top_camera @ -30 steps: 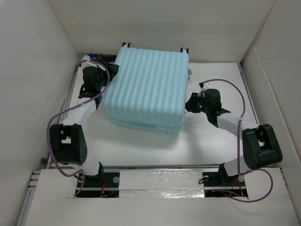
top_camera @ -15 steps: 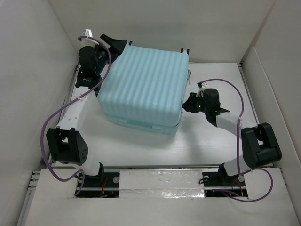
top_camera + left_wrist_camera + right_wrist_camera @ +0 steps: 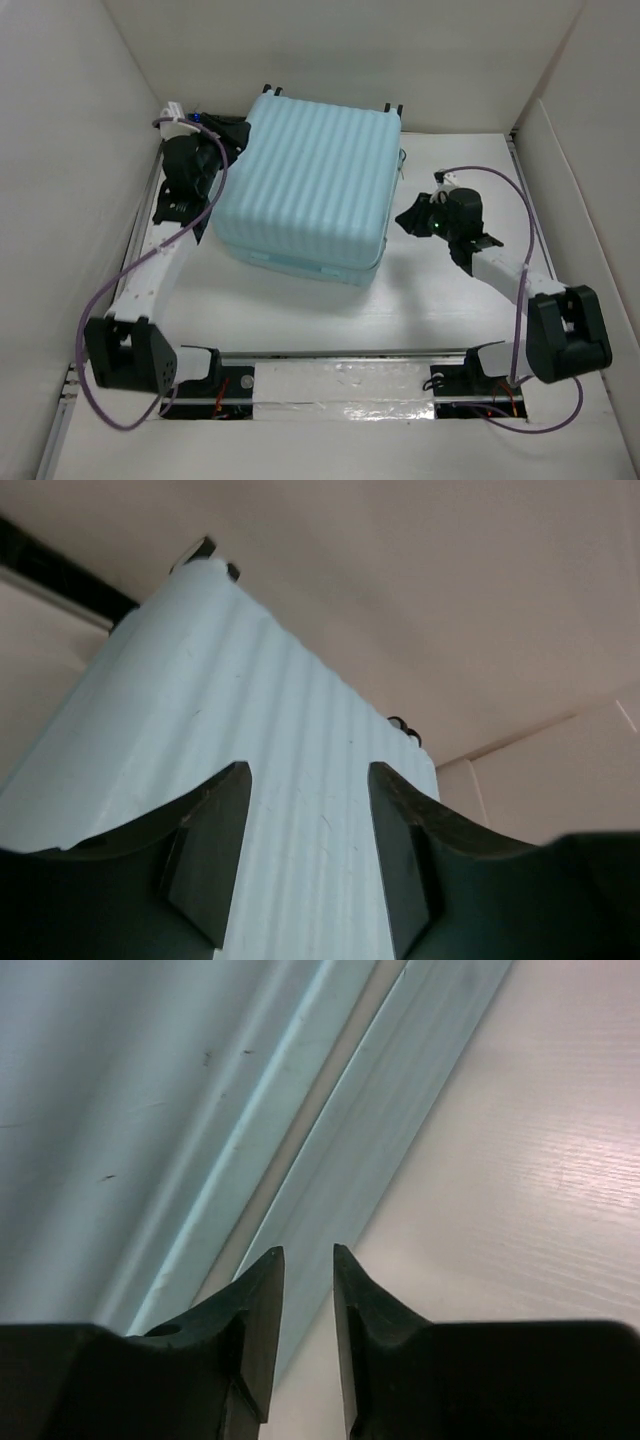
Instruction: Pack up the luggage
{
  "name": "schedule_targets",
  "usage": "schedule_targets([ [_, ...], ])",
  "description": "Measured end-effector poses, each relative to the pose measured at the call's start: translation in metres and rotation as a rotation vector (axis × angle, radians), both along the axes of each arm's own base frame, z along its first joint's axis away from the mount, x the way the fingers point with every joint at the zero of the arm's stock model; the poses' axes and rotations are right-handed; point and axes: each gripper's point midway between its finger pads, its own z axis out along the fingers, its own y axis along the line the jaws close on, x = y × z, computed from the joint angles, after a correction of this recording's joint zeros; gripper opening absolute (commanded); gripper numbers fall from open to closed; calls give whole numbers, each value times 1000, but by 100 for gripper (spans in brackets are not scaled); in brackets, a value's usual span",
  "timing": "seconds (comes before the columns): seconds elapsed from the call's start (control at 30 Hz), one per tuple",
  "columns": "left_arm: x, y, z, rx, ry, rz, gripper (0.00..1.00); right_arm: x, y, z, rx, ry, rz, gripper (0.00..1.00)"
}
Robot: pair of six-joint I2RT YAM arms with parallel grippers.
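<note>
The luggage (image 3: 310,185) is a pale aqua ribbed suitcase lying flat with its shells together, wheels (image 3: 392,106) at the far edge. My left gripper (image 3: 226,130) is at its far left corner, open and empty. In the left wrist view the fingers (image 3: 208,852) frame the ribbed top shell (image 3: 300,740), and the left gripper (image 3: 309,820) holds nothing. My right gripper (image 3: 408,218) is just off the suitcase's right side, low over the table. In the right wrist view this gripper (image 3: 307,1252) is narrowly open and empty, pointing at the seam between the shells (image 3: 330,1090).
White walls close in the table (image 3: 430,300) at the back, left and right. The suitcase fills the far middle. The arm bases (image 3: 190,365) sit at the near edge, with purple cables (image 3: 510,200) looping off both arms.
My left arm rose over the suitcase's far left corner, then came partway back down. The suitcase shifted slightly. My right gripper drew back to the right, away from the suitcase's side.
</note>
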Motion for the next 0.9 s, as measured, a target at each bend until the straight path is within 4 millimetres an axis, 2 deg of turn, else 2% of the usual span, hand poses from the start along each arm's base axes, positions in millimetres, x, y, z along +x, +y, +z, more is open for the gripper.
schedule_targets([
  [0.07, -28, 7, 34, -6, -89, 22, 30, -5, -8, 19, 20, -54, -7, 10],
  [0.1, -47, 11, 56, -12, -158, 25, 13, -9, -12, 27, 32, -81, -5, 0],
  [0.17, -89, 16, 86, -32, -276, 27, 1, -21, -18, 38, 49, -126, -3, 0],
  [0.2, -113, 17, 96, -39, -341, 17, 0, -31, -19, 39, 60, -146, 9, 0],
  [0.3, -161, 14, 85, -34, -416, -37, 0, -66, -15, 30, 86, -171, 70, 0],
  [0.37, -171, 9, 62, -2, -387, -77, 0, -87, -11, 21, 104, -182, 115, 0],
  [0.5, -180, -2, -24, 67, -195, -159, 0, -114, -4, 6, 135, -203, 176, 0],
  [0.67, -195, -9, -117, 111, 11, -232, 0, -118, 9, 14, 158, -260, 257, 1],
  [0.7, -199, -12, -134, 115, 49, -248, 0, -116, 11, 15, 161, -270, 269, 9],
  [0.73, -204, -16, -149, 118, 89, -268, 0, -116, 14, 14, 163, -272, 289, 13],
  [0.8, -212, -22, -166, 125, 141, -299, 0, -112, 18, 13, 169, -282, 321, 20],
  [0.9, -215, -24, -168, 134, 142, -310, 0, -107, 24, 9, 184, -280, 370, 30],
])
